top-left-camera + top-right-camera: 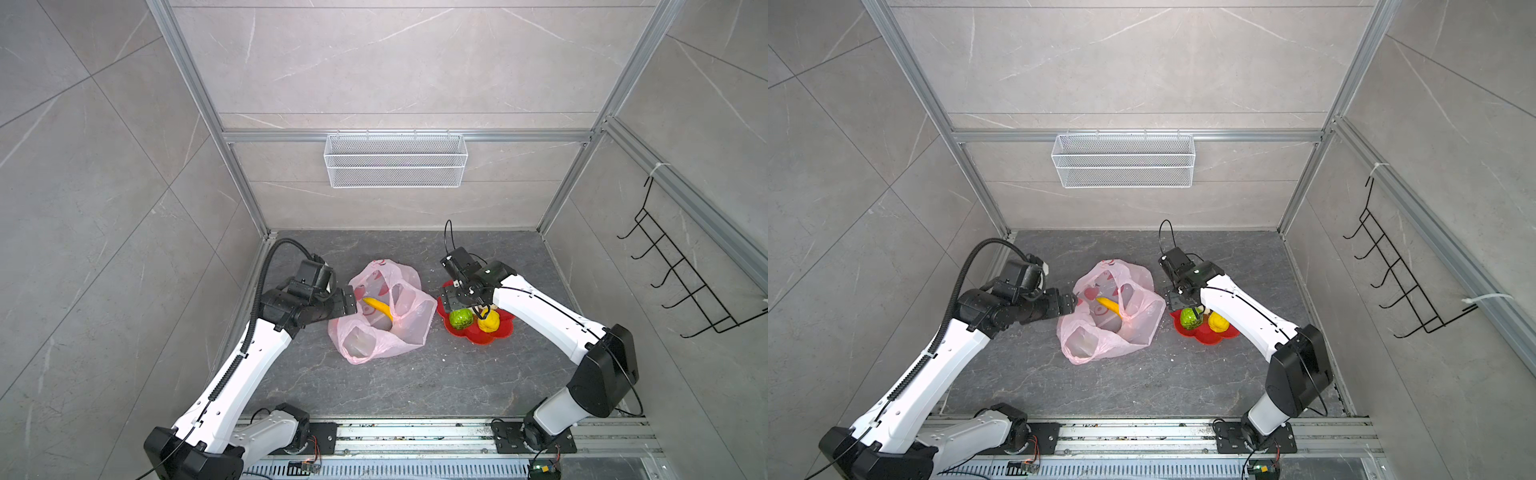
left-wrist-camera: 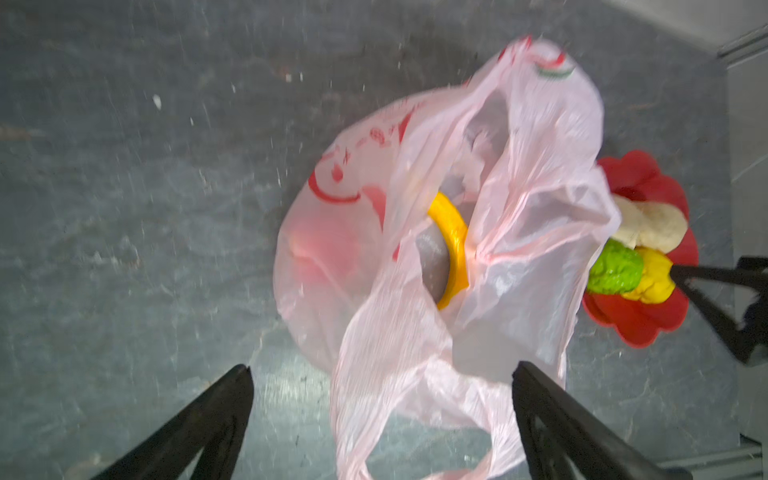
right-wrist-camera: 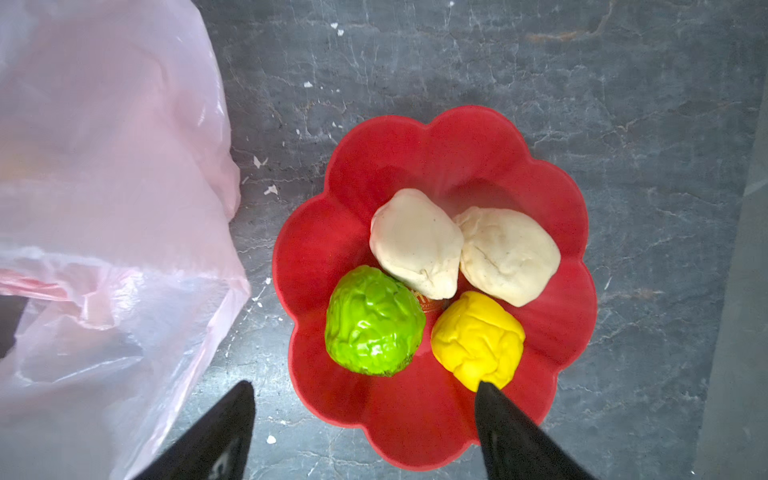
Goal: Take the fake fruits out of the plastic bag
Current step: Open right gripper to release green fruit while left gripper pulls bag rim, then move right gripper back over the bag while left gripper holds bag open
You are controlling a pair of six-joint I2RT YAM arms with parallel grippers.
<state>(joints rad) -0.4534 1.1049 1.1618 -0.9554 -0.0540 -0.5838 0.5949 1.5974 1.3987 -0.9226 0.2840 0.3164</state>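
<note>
Banana [image 1: 378, 308] lies in the open mouth of the plastic bag [image 1: 415, 320]. Beside it, the red flower-shaped dish [image 3: 436, 149] holds a green netted ball [image 3: 374, 322], a yellow lumpy fruit [image 3: 478, 338] and two pale beige lumps [image 3: 415, 243] [image 3: 509, 255]. The left gripper [image 2: 382, 368] stands wide open, nothing between its jaws; the right gripper [image 3: 365, 384] hangs open and empty above the dish. Dark grey tabletop [image 1: 415, 382] beneath; white mesh basket [image 1: 395, 160] on the back wall.

I count one plastic bag [image 1: 415, 320], one banana [image 1: 377, 307], one red dish [image 3: 436, 145], two pale beige lumps [image 3: 417, 243], one green netted ball [image 3: 374, 322] and one yellow lumpy fruit [image 3: 478, 338].
</note>
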